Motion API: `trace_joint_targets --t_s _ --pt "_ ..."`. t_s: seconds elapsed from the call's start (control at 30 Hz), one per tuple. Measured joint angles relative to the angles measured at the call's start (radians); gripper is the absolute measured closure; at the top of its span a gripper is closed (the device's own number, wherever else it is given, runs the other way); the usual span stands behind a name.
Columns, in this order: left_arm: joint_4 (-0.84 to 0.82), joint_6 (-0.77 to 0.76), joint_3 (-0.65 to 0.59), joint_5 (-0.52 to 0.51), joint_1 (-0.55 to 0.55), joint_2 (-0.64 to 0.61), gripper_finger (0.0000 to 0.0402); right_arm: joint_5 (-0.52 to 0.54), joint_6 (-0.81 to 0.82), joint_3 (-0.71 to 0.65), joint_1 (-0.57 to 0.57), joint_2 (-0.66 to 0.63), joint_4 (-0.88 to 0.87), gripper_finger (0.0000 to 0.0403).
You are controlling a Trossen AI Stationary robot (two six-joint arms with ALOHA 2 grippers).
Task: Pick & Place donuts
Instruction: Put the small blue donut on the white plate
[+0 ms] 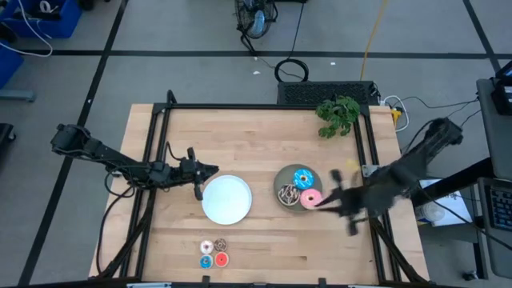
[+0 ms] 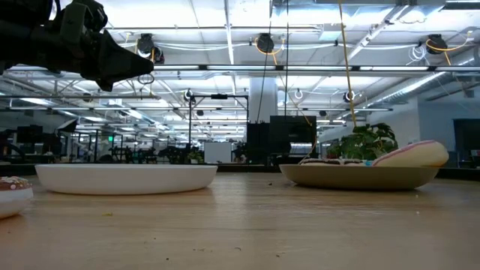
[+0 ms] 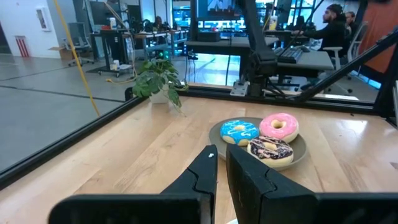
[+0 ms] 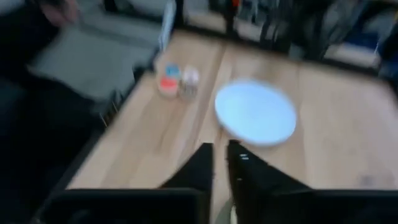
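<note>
Right hand (image 1: 346,210): fingers slightly apart with nothing between them, as its own wrist view shows; it hangs just beside the grey-green plate, on the side away from the white plate
Left hand (image 1: 202,181): fingers nearly touching, only a thin slit between them, holding nothing; it sits just beside the white plate's rim, at the edge away from the grey-green plate
Landmark: white plate (image 1: 226,199), round, lying flat near the middle of the desk (image 1: 264,136); nothing lies on it
Grey-green plate (image 1: 286,178): just beside the white plate, apart from it; it carries the three larger donuts
Pink donut (image 1: 310,199): on the grey-green plate, at the rim farthest from the white plate; propped aslant on that rim in the low view
Blue sprinkled donut (image 1: 302,178): on the same plate, touching the pink one
Brown drizzled donut (image 1: 288,194): on the same plate, nearest the white plate; touching both others
Tiny donuts: white (image 1: 206,246), brown (image 1: 220,244), blue (image 1: 206,262) and red (image 1: 221,259), clustered on the bare desk near the white plate, toward the desk's front edge
Potted plant (image 1: 337,114): at the desk's far edge, well apart from the white plate, beyond the grey-green plate
</note>
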Motion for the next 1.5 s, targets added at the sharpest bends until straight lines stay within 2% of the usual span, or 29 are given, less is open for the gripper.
trace_joint_targets --t_s 0.1,0.33,0.47,0.57,0.7,0.83,0.97,1.13,1.27,1.37,1.5 --pt "0.000 0.000 0.000 0.000 0.000 0.000 0.0360 0.059 -0.027 -0.082 0.047 -0.156 0.086 0.0392" --pt "-0.001 0.000 0.000 0.000 0.000 0.000 0.0360 0.056 -0.139 -0.437 0.069 -0.491 0.373 0.0400" --pt "-0.001 0.003 0.000 0.000 0.000 0.000 0.0360 -0.010 -0.186 -0.626 0.059 -0.668 0.530 0.0402" --pt "0.000 0.024 0.000 0.000 0.000 0.000 0.0360 -0.080 -0.229 -0.702 0.055 -0.785 0.545 0.0402" --pt "0.000 0.045 0.000 0.000 0.000 0.000 0.0360 -0.094 -0.264 -0.764 0.054 -0.899 0.545 0.0402" --pt "0.001 0.053 0.000 -0.020 0.000 0.000 0.0360 -0.087 -0.239 -0.850 0.054 -0.956 0.537 0.0402" --pt "0.004 0.054 0.000 -0.111 0.000 0.000 0.0360 -0.040 -0.210 -0.915 0.053 -0.969 0.543 0.0403" --pt "0.005 0.052 0.000 -0.139 0.001 0.000 0.0360 0.085 -0.248 -0.934 0.052 -0.968 0.551 0.0403" --pt "0.007 0.056 0.000 -0.139 0.006 0.000 0.0360 0.169 -0.351 -0.934 0.043 -0.986 0.570 0.0403" --pt "0.008 0.056 0.000 -0.139 0.019 0.000 0.0360 0.144 -0.387 -0.934 0.010 -0.986 0.586 0.0403" --pt "0.008 0.062 0.000 -0.140 0.041 0.000 0.0360 0.091 -0.278 -0.950 -0.069 -0.984 0.545 0.0403"
